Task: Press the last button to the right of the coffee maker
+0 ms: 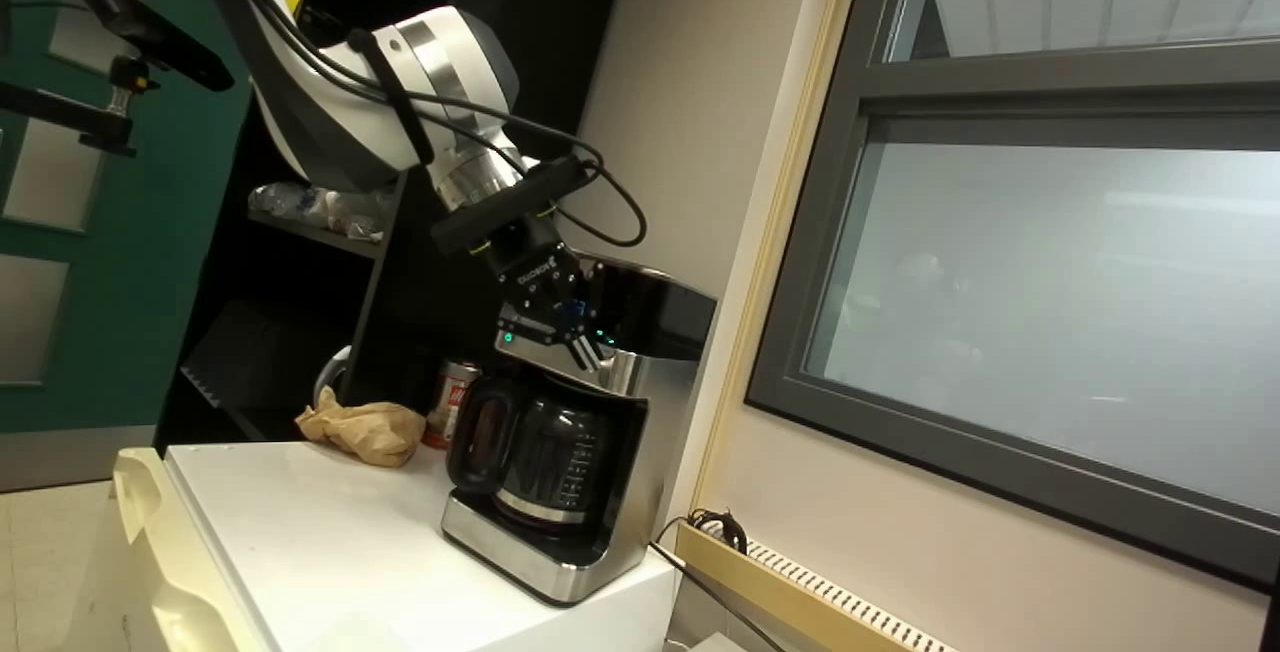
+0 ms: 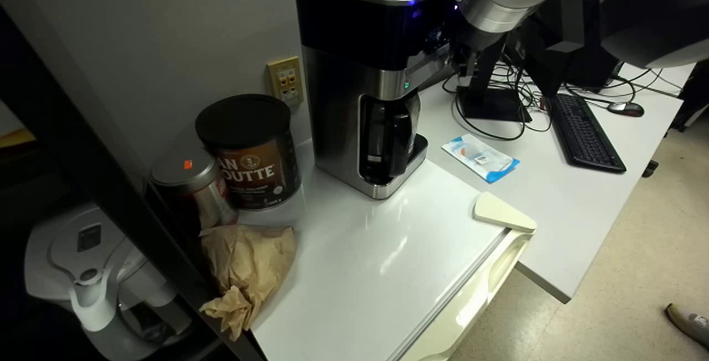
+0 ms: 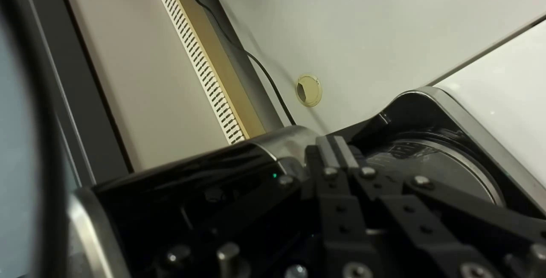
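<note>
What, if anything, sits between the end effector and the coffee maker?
Nothing visible. The end effector, shut, is right at the upper front of the coffee maker; whether it touches is unclear.

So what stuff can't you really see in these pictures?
Whether the claw touches the coffee maker: in the wrist view, the claw hides the spot.
What the display says: in an exterior view, too slanted and small.
What's in the brown paper bag: in an exterior view, its crumpled sides hide it.
The whole shoe: in an exterior view, the right edge cuts it off.
</note>
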Available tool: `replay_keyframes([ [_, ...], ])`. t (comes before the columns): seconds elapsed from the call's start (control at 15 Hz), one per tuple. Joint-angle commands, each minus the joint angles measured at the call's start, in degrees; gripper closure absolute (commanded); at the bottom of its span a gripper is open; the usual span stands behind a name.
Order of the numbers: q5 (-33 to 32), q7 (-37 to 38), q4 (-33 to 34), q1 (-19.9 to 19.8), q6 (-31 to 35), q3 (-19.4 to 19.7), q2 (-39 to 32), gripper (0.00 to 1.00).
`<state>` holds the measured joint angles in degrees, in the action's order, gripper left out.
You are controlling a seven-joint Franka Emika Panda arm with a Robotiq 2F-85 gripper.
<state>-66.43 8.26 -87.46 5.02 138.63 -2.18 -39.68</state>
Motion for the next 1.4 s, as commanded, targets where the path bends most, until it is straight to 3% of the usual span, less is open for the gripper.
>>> replay_keyframes([
  [0.0,0.11,-0.98,0.98,1.33,0.81,1.19,0.47,0.98],
  [0.67,-1.70,-0.58,-2.72,1.64,1.89,1.65,4.46,0.98],
  [1.33,-0.83,-5.43,-24.89,-1.03,3.48,0.79,18.95,0.98],
])
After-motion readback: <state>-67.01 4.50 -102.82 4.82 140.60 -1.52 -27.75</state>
